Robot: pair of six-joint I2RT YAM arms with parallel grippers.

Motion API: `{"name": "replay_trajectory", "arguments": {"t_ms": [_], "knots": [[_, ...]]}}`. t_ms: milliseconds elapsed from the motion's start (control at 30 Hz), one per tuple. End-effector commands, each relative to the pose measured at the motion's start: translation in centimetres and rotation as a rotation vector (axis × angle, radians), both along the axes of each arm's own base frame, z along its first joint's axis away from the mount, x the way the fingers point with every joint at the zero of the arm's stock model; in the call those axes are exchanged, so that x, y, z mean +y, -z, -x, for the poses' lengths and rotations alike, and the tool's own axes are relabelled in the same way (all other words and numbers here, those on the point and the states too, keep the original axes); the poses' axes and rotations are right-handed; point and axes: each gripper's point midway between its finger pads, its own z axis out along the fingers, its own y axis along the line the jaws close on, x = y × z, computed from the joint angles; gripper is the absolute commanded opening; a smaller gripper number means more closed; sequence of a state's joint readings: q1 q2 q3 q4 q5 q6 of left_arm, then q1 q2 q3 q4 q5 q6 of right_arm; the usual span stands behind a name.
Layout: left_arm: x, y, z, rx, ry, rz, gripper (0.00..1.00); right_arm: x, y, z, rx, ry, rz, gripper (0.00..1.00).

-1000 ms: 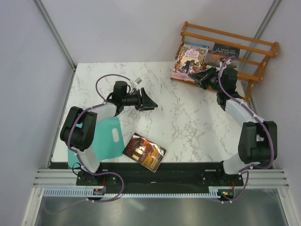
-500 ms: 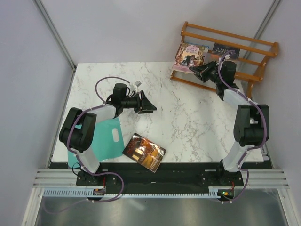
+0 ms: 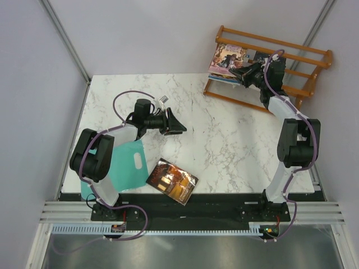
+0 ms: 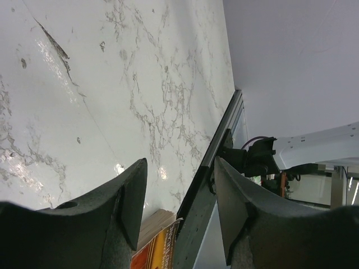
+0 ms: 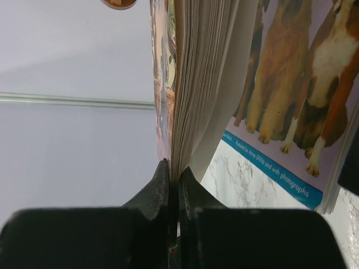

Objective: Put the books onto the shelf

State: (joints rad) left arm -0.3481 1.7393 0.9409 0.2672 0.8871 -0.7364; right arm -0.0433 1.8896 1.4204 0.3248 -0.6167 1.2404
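Right arm has reached further back since a second ago, so the pink-purple book [image 3: 227, 58] is now lifted up against the left end of the shelf [image 3: 327, 57], with the right gripper [image 3: 243, 73] pinched tight on its edge. Wrist view shows the dog book [image 5: 280, 84] just beside it, and the dark book [image 3: 262, 56] leans in the shelf to its right. Left gripper [image 3: 178, 124] hovers over the table [image 3: 224, 140] with jaws apart, holding nothing, while the red-brown book [image 3: 172, 181] lies flat near the front edge beside the teal sheet [image 3: 128, 159].
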Motion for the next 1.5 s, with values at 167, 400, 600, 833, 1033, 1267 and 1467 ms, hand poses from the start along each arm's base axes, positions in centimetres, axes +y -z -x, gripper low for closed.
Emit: {"name": "replay_trajectory", "arguments": {"t_ms": [167, 400, 600, 833, 1033, 1267, 1467], "knots": [[0.7, -1.1, 0.2, -0.077, -0.001, -0.012, 0.58, -1.0, 1.3, -2.5, 0.024, 0.014, 0.022, 0.01], [1.0, -1.0, 0.2, -0.077, -0.005, -0.015, 0.58, -2.1, 2.4, -3.5, 0.068, 0.049, 0.027, 0.04], [0.9, -0.9, 0.3, -0.074, -0.004, -0.016, 0.57, -2.4, 3.0, -4.3, 0.092, 0.064, 0.035, 0.07], [1.1, -0.6, 0.5, -0.068, -0.006, -0.019, 0.58, -2.6, 3.4, -4.9, 0.112, 0.064, 0.054, 0.13], [1.0, -0.8, 0.5, -0.070, -0.004, -0.016, 0.57, -2.6, 3.8, -4.8, 0.134, 0.057, 0.066, 0.20], [1.1, -0.6, 0.6, -0.064, -0.006, -0.014, 0.57, -2.7, 3.4, -5.0, 0.142, 0.058, 0.091, 0.40], [1.1, -0.9, 0.6, -0.070, -0.007, -0.010, 0.57, -2.8, 2.9, -5.0, 0.151, 0.063, 0.101, 0.51]]}}
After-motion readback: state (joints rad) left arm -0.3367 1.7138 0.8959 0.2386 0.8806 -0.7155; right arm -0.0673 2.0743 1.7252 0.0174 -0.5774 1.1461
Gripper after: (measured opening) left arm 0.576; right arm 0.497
